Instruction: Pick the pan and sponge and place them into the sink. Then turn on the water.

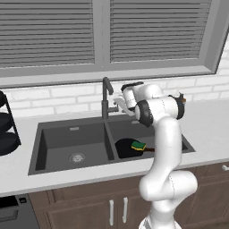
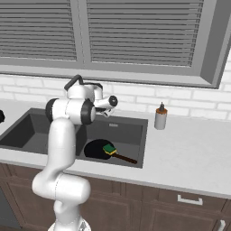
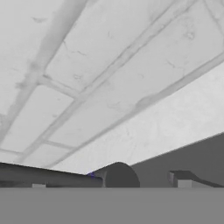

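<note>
left base view: pan (image 1: 127, 147) and sponge (image 1: 138, 145) lie in sink (image 1: 71, 134) below fingers (image 1: 117, 102), grip unclear.

We see matt dk-grey sink (image 1: 71, 134), matt black pan (image 2: 94, 149), smooth white counter (image 2: 189, 158), wood-look cabinets (image 1: 89, 205), white brick wall (image 3: 109, 65) w/ rough mottling.

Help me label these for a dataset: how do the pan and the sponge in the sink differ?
The pan is round, black and wide, with a thin straight handle; the sponge is a small rectangle, green on top and yellow below. The pan lies on the floor of the sink; the sponge rests on the pan's edge near the handle. Both are in the same basin.
</note>
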Motion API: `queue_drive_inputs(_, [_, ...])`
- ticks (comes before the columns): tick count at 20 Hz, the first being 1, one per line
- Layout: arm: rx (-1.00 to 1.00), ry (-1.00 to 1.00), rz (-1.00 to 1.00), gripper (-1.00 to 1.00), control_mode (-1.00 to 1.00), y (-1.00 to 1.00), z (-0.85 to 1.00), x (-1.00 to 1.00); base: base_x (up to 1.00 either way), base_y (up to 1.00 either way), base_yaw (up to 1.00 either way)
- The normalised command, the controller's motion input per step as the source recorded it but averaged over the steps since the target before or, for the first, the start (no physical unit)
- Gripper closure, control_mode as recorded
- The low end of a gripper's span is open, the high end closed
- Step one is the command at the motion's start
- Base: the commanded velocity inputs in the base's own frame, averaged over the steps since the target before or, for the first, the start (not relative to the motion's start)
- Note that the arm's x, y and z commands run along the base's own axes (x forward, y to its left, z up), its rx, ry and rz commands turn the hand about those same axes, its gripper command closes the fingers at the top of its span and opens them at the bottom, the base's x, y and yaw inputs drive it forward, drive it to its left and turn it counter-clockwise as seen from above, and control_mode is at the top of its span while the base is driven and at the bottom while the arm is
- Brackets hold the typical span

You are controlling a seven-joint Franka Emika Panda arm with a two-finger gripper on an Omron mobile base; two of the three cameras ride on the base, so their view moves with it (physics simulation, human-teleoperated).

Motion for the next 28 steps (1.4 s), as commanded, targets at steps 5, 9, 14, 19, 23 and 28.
queue_drive_inputs(5, [0.0,0.0,0.0,-1.0,-1.0,0.01,-0.05,0.14,0.0,0.0,0.0])
queue_drive_inputs(9, [0.0,0.0,0.0,-1.0,-1.0,0.02,-0.11,0.1,0.0,0.0,0.0])
queue_drive_inputs(14, [0.0,0.0,0.0,-1.0,-1.0,0.0,-0.09,0.13,0.0,0.0,0.0])
queue_drive_inputs(19, [0.0,0.0,0.0,1.0,-1.0,0.01,-0.09,0.12,0.0,0.0,0.0])
queue_drive_inputs(23, [0.02,0.0,0.0,1.0,-1.0,0.0,0.0,0.01,0.0,0.0,0.0])
queue_drive_inputs(28, [0.05,0.0,-0.01,1.0,-1.0,0.0,0.0,0.06,0.0,0.0,0.0])
